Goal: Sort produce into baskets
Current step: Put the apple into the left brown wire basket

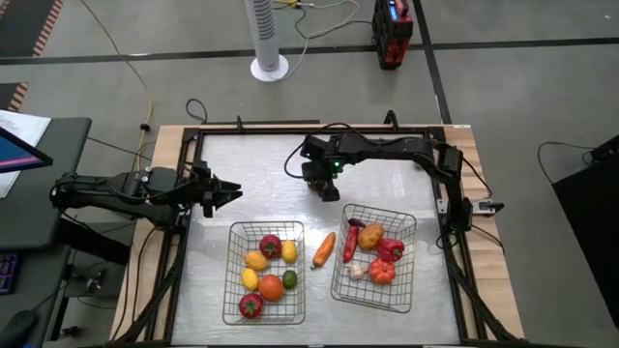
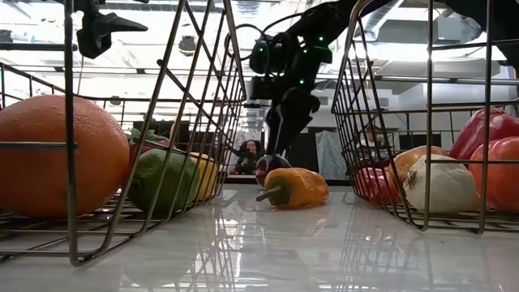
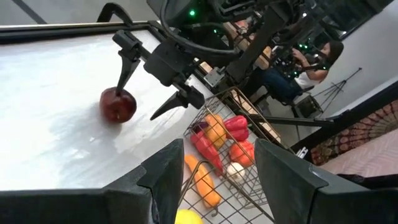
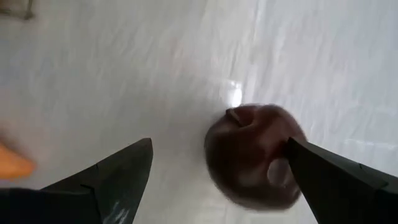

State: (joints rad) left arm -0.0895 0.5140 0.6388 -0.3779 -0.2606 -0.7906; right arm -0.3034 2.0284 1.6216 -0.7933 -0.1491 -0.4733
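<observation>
Pieces left: orange pepper lies btwn baskets at lower centre, dark red fruit (image 3: 117, 104) on bare table at centre frame. Right gripper (image 1: 324, 188) hovers over fruit, jaws wide, empty. Left basket (image 1: 235, 290) and right basket (image 1: 406, 227) mostly filled. Left gripper (image 1: 230, 194) waits at left, jaws part-open, empty.

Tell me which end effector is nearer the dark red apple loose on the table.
The right end effector: it is open straddling the dark red apple. The left end effector waits by the table's left edge, well away.
</observation>
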